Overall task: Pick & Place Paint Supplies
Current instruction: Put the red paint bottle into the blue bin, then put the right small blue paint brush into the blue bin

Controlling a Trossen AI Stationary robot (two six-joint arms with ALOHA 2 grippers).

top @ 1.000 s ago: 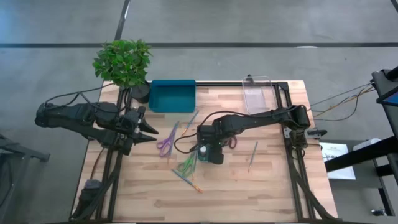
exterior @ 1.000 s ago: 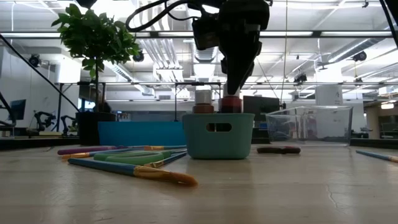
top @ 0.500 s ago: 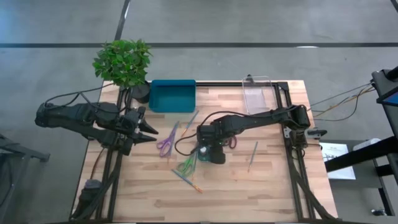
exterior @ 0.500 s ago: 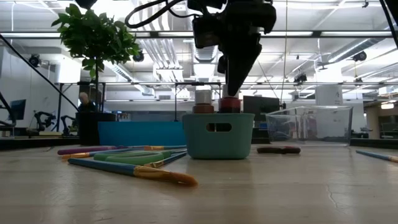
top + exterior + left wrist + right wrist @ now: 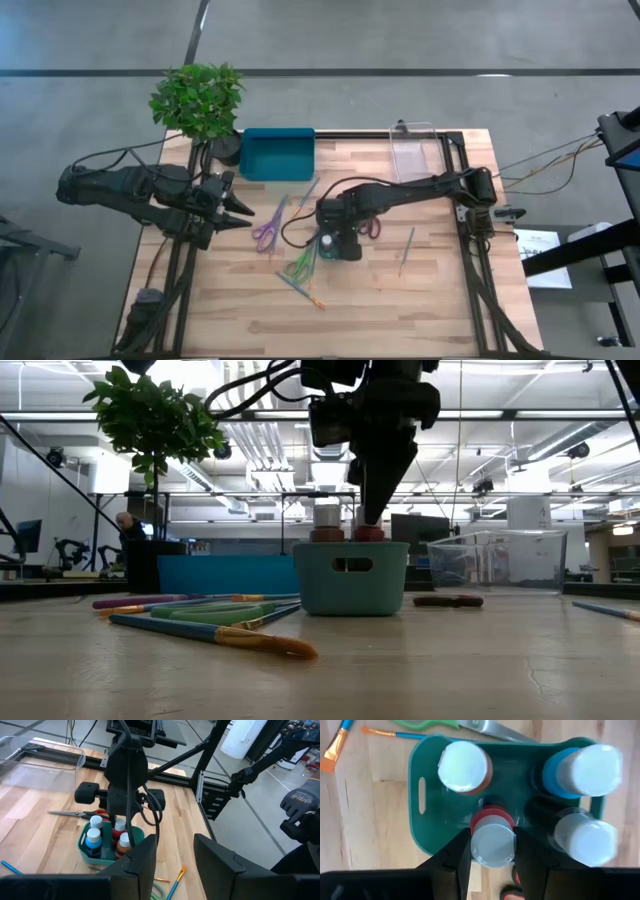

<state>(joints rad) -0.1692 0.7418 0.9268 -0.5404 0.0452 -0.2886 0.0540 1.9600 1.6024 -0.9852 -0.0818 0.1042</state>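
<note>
Wooden desk (image 5: 440, 280) from above: the right hand (image 5: 334, 244) hangs over a small teal tub (image 5: 337, 247) in the middle. The left hand (image 5: 243, 213) waits near the desk's left edge with its fingers a little apart, holding nothing. Purple scissors (image 5: 266, 231) lie between the two hands.

From low down, the right hand (image 5: 372, 518) points straight down at a red pot (image 5: 370, 533) standing in the tub (image 5: 351, 577). Brushes (image 5: 210, 634) lie on the desk to the side.

From the left wrist, four white-capped pots (image 5: 93, 839) stand in the tub.

From the right wrist, the two fingers (image 5: 451, 859) pinch the red pot (image 5: 492, 840) from both sides.
</note>
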